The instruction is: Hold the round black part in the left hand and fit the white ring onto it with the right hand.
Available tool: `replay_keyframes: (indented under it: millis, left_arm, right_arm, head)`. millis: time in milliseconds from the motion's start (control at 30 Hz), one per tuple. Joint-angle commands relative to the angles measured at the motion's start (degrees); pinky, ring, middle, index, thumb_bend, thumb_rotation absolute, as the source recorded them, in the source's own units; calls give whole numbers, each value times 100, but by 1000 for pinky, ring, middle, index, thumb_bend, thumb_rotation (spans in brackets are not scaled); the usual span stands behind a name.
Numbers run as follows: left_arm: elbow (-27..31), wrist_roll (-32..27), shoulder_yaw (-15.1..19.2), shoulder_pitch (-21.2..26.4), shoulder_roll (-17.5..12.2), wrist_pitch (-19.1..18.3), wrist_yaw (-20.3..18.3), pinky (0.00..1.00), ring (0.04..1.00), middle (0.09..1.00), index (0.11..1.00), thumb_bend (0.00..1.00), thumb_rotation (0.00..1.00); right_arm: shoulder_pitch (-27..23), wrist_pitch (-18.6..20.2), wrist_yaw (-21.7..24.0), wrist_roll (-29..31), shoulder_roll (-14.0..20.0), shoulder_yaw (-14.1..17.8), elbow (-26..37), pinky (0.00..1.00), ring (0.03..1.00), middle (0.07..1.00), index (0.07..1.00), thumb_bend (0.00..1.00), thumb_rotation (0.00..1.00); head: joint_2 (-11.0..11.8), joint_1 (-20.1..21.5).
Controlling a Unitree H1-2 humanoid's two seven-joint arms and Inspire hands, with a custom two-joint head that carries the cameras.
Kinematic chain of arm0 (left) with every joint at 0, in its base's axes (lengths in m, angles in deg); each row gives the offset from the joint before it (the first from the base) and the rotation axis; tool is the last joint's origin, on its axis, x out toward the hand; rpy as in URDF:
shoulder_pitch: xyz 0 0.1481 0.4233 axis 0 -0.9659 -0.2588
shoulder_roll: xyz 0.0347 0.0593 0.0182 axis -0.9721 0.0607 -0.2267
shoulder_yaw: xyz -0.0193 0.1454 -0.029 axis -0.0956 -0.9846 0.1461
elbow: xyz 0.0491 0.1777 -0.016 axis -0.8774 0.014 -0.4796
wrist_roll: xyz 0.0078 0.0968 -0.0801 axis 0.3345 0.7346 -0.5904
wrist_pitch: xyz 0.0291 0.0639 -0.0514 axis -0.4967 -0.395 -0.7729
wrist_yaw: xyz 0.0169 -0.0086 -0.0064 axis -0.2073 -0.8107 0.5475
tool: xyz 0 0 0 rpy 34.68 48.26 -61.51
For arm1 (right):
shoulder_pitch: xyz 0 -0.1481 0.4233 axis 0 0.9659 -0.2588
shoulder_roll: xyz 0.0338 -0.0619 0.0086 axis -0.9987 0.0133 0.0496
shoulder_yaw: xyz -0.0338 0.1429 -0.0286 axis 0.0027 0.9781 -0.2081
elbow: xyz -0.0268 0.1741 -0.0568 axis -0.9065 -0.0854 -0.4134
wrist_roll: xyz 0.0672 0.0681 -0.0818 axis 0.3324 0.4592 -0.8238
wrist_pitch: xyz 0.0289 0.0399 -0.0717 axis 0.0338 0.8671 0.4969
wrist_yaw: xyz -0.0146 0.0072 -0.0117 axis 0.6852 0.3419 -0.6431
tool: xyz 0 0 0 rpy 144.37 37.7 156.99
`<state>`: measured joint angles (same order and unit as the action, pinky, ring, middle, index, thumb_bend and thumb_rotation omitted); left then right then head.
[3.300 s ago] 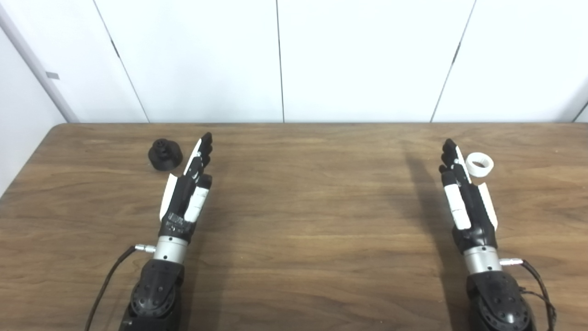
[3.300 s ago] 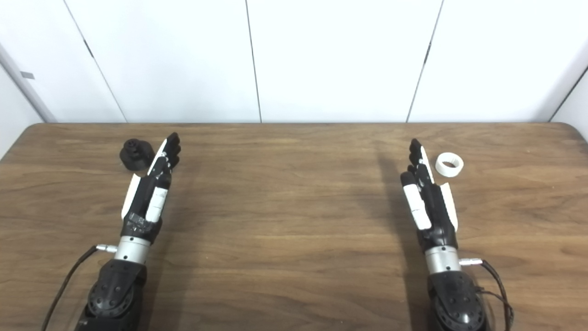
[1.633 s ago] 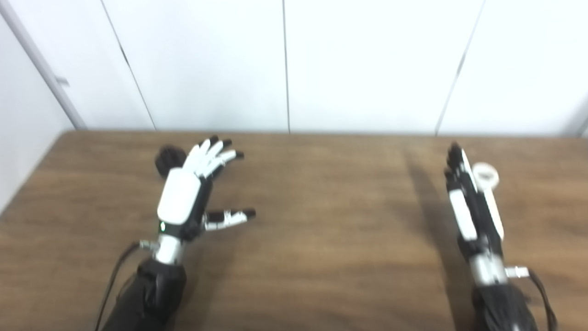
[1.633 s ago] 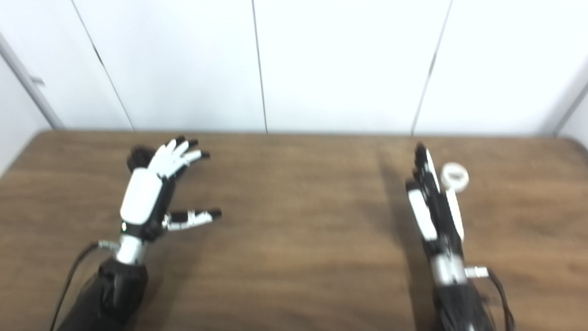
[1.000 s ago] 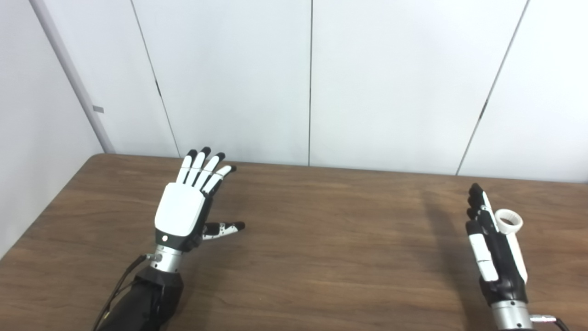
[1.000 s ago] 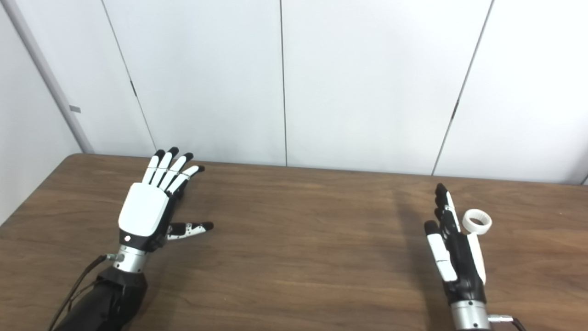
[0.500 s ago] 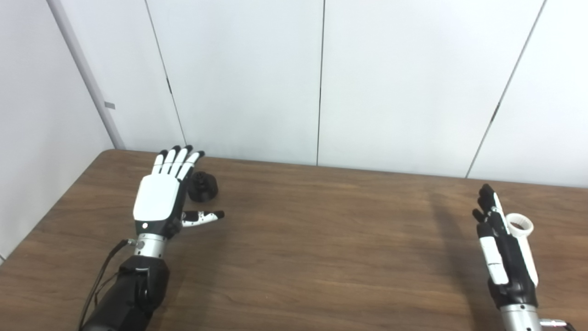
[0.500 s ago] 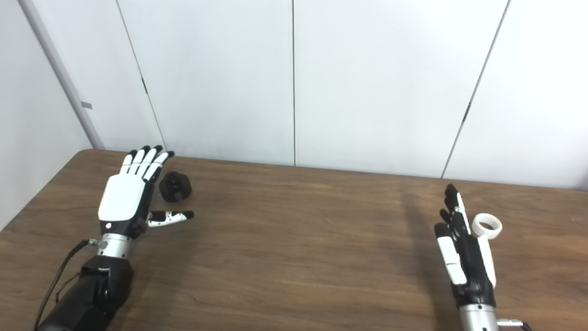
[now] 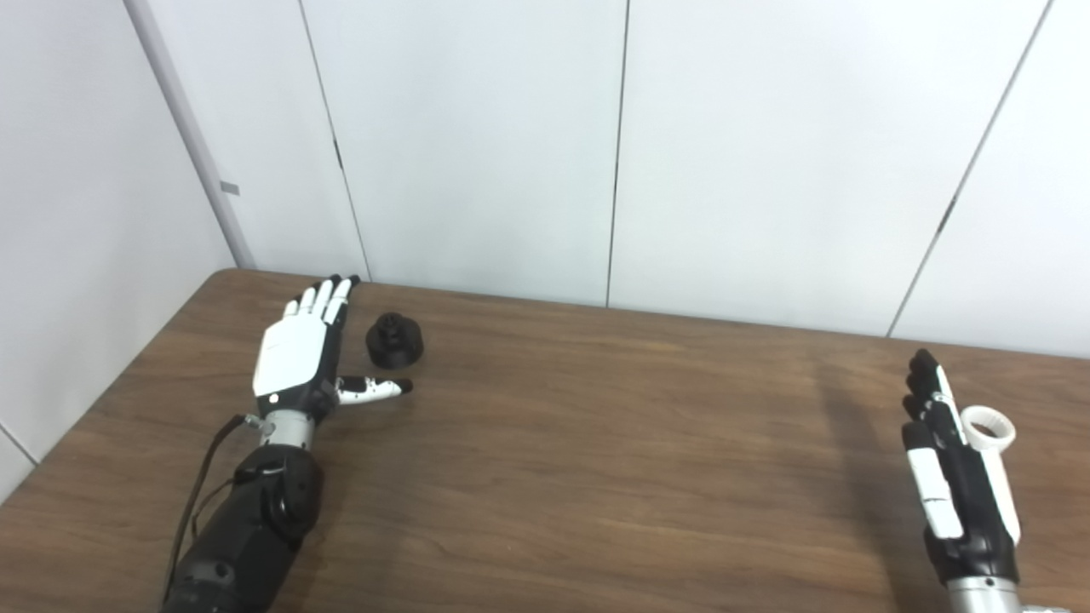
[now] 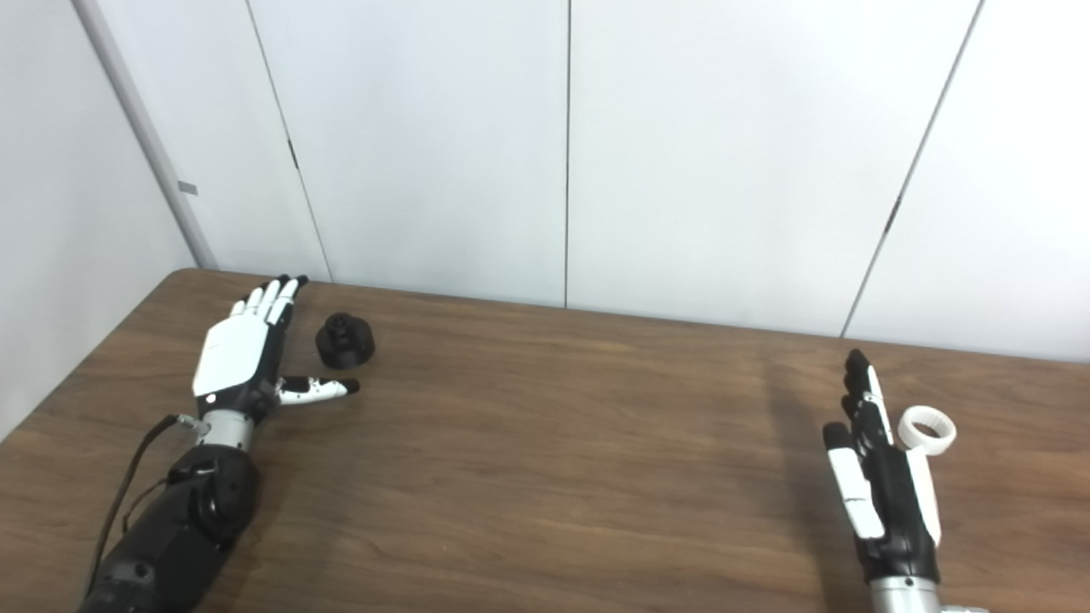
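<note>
The round black part (image 9: 394,340) stands on the brown table at the far left, with a small knob on top. My left hand (image 9: 300,361) lies flat and open just to its left, palm down, thumb stretched out toward the right below the part, not touching it. The white ring (image 9: 988,427) lies on the table at the right. Beside it, to its left, my right hand (image 9: 958,485) is edge-on with straight fingers, open and holding nothing.
White wall panels (image 9: 613,145) rise right behind the table's far edge (image 9: 596,304). The table's rounded left corner (image 9: 217,277) is close to my left hand. A cable (image 9: 200,485) runs along the left forearm.
The camera has tilted up and panned left. My left hand turned palm down, passed over the black part and now lies to its left. The right hand has stayed beside the ring.
</note>
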<state>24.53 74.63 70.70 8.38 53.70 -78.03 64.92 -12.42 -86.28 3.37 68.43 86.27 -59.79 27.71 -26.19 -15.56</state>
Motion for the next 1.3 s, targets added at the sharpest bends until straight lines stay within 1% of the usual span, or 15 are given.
replay_keyframes:
  millis: [0,133,233,300,367,467,567,633,700,800,867,1033,1133,1267]
  left_arm:
    - [69,-107,71,343,-308,-38,-110,1000,1000,1000,967,1000,375]
    - [109,-307,86,402,-408,-216,-558,1000,1000,1000,958,1000,406]
    - [81,-511,90,441,-487,-250,-888,1000,1000,1000,937,1000,422]
    - [130,-647,89,447,-536,-356,-1180,1000,1000,1000,928,1000,430]
    - [176,-712,51,440,-603,-359,-1374,1000,1000,1000,911,1000,426]
    - [169,-765,23,450,-671,-261,-1495,1000,1000,1000,893,1000,420]
    - [142,-869,28,484,-724,-214,-1643,1000,1000,999,886,1000,409]
    - [132,-955,17,519,-775,-205,-1798,1000,1000,999,880,1000,404]
    - [80,-1044,22,564,-828,-131,-1932,1000,1000,994,867,1000,418]
    - [21,-1123,12,635,-905,-88,-2116,1000,1000,991,843,1000,438]
    - [-30,-1145,-5,698,-941,-105,-2227,1000,1000,993,830,1000,440]
    - [-206,-1131,-55,813,-960,-53,-2272,1000,1000,988,815,1000,431]
    - [-340,-1129,-118,907,-959,69,-2278,1000,1000,985,810,1000,428]
    - [-431,-1131,-188,1028,-942,48,-2332,1000,1000,985,807,1000,426]
  right_arm:
    - [422,-44,-2,-80,-13,-62,-509,1000,1000,1000,1000,447,917]
    - [416,-54,-17,-110,7,-60,-511,1000,1000,1000,1000,454,924]
    - [431,-52,2,-90,8,-69,-482,1000,1000,1000,1000,452,922]
    - [438,-78,12,-79,16,-72,-475,966,1000,1000,1000,448,923]
    - [452,-89,41,-27,23,-68,-454,948,1000,1000,1000,440,919]
    - [466,-92,25,-75,42,-71,-432,952,1000,1000,1000,432,928]
    - [467,-152,66,-4,53,-67,-441,987,1000,1000,1000,439,907]
    - [468,-133,64,-18,53,-70,-427,962,1000,1000,1000,446,913]
    - [468,-108,43,-65,56,-73,-413,962,1000,1000,1000,455,918]
    - [468,-79,27,-87,51,-74,-395,988,1000,1000,1000,476,926]
    - [468,-110,20,-96,44,-77,-391,994,1000,1000,1000,480,928]
    - [480,-116,69,-19,46,-76,-377,979,1000,1000,1000,469,919]
    - [507,-88,33,-88,55,-76,-334,985,1000,1000,1000,480,932]
    - [530,-86,71,-30,71,-67,-290,942,1000,1000,1000,455,928]
  head:
    - [-4,-1]
    - [-25,-10]
    - [-45,-21]
    - [-45,-21]
    - [-95,-60]
    - [-82,-88]
    - [-105,-104]
    - [-105,-115]
    - [-106,-107]
    - [-113,-111]
    - [-103,-92]
    - [-120,-113]
    - [-130,-145]
    - [-156,-172]
